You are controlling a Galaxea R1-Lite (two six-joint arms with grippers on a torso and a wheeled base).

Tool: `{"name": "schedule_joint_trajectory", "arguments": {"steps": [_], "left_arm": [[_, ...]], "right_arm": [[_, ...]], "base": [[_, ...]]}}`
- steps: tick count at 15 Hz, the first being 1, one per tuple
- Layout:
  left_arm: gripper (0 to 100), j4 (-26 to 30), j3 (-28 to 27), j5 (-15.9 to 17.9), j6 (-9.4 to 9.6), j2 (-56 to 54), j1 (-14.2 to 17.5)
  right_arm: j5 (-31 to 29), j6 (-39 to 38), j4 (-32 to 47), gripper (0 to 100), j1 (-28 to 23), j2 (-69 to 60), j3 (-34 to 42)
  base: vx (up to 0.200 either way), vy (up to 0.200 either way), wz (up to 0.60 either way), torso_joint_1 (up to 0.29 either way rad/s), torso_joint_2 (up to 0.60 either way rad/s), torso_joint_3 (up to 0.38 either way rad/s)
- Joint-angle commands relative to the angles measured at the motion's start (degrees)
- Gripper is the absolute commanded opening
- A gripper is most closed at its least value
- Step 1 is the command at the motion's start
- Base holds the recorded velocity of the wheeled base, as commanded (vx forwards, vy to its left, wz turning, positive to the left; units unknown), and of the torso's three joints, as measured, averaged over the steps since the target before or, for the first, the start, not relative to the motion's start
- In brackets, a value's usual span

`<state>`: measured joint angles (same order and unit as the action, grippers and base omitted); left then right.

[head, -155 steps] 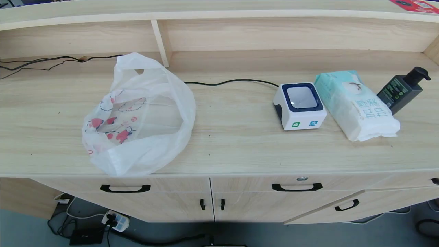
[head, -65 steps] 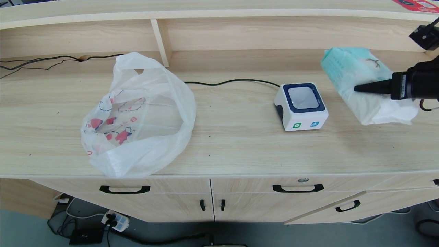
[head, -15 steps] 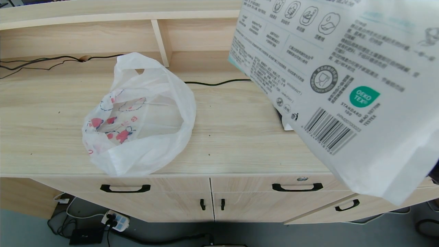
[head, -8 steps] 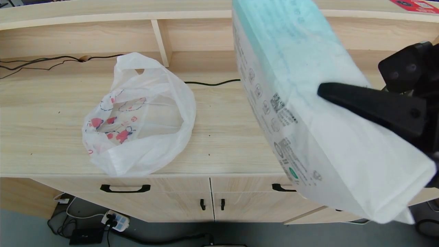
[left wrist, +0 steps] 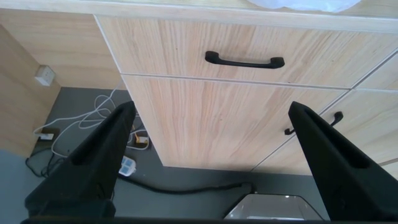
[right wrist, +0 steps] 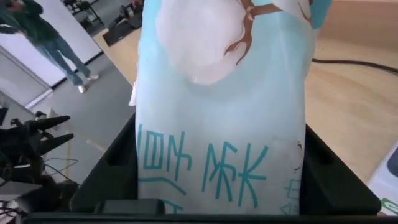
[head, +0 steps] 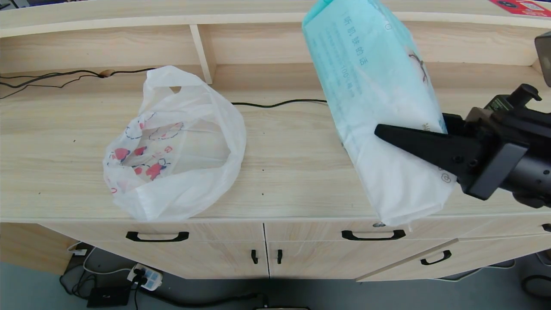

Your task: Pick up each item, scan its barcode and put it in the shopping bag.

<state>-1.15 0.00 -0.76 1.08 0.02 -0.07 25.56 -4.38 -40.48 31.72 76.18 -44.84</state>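
Tissue pack [head: 374, 86] now teal-side-up in right hand [head: 382, 129], over scanner [right wrist: 387, 180]

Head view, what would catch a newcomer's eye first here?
The big teal-and-white tissue pack stands out first, held up in the air on the right and clamped in the right gripper above the wooden counter. Next comes the white shopping bag with red prints, lying open-mouthed on the left part of the counter. A black pump bottle peeks out behind the right arm.

Wooden counter [head: 292, 172] bearing shopping bag [head: 172, 146], black cable [head: 280, 103]
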Motion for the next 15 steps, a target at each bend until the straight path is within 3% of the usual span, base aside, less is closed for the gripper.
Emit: {"name": "schedule_joint_trajectory", "arguments": {"steps": [1, 3, 7, 9, 15], "left_arm": [[100, 0.0, 0.0, -0.04, -0.03, -0.02, -0.01], [100, 0.09, 0.0, -0.04, -0.03, -0.02, -0.01], [100, 0.0, 0.0, -0.04, -0.12, -0.02, -0.01], [100, 0.09, 0.0, -0.04, -0.21, -0.02, -0.01], [100, 0.18, 0.0, -0.04, -0.12, -0.02, -0.01]], "right_arm": [[-4.21, 3.5, 7.35, 0, 0.18, -0.68, -6.93], [-8.07, 6.31, 12.62, 0, 0.27, -0.15, -10.8], [-11.15, 12.46, 11.57, 0, 0.1, 3.1, -12.47], [-15.46, 12.55, 12.01, 0, 0.1, 4.86, -14.05], [-16.77, 16.07, 11.22, 0, -5.09, 11.36, -16.16]], "base": [[0.0, 0.0, 0.0, 0.0, 0.0, 0.0], [0.0, 0.0, 0.0, 0.0, 0.0, 0.0], [0.0, 0.0, 0.0, 0.0, 0.0, 0.0], [0.0, 0.0, 0.0, 0.0, 0.0, 0.0], [0.0, 0.0, 0.0, 0.0, 0.0, 0.0]]}}
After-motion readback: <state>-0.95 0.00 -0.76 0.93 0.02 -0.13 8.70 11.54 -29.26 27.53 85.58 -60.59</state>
